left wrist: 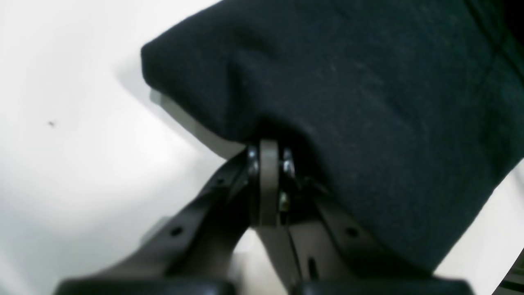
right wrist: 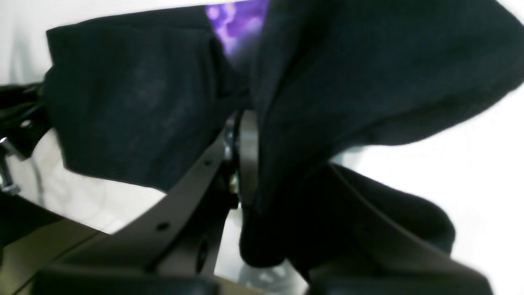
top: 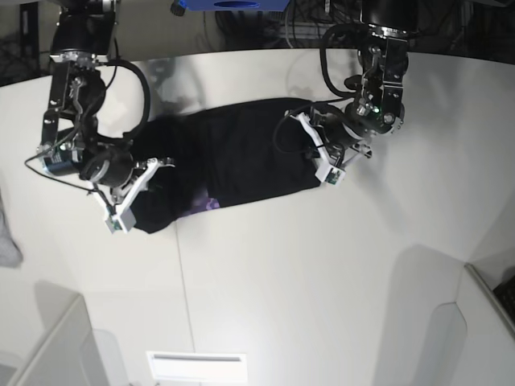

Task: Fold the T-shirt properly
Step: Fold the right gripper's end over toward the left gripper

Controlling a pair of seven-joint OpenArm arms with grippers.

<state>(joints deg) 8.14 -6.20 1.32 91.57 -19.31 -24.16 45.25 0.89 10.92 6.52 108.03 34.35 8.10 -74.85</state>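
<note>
The black T-shirt (top: 241,153) lies stretched across the white table (top: 322,265), bunched up at its left end. A bit of purple print (top: 208,203) peeks out at the lower edge, and the right wrist view shows the purple print (right wrist: 237,20) between folds. At the shirt's right edge my left gripper (top: 310,153) is shut on the cloth. Seen up close, the left gripper (left wrist: 269,149) pinches a lifted fold of the T-shirt (left wrist: 368,102). My right gripper (top: 157,181) is shut on the bunched left end. From its wrist camera, the right gripper (right wrist: 249,123) is half wrapped in the T-shirt (right wrist: 135,102).
A small grey cloth scrap (top: 6,233) lies at the table's left edge. A blue object (top: 233,5) and cables sit behind the far edge. A white tray-like piece (top: 197,366) is at the near edge.
</note>
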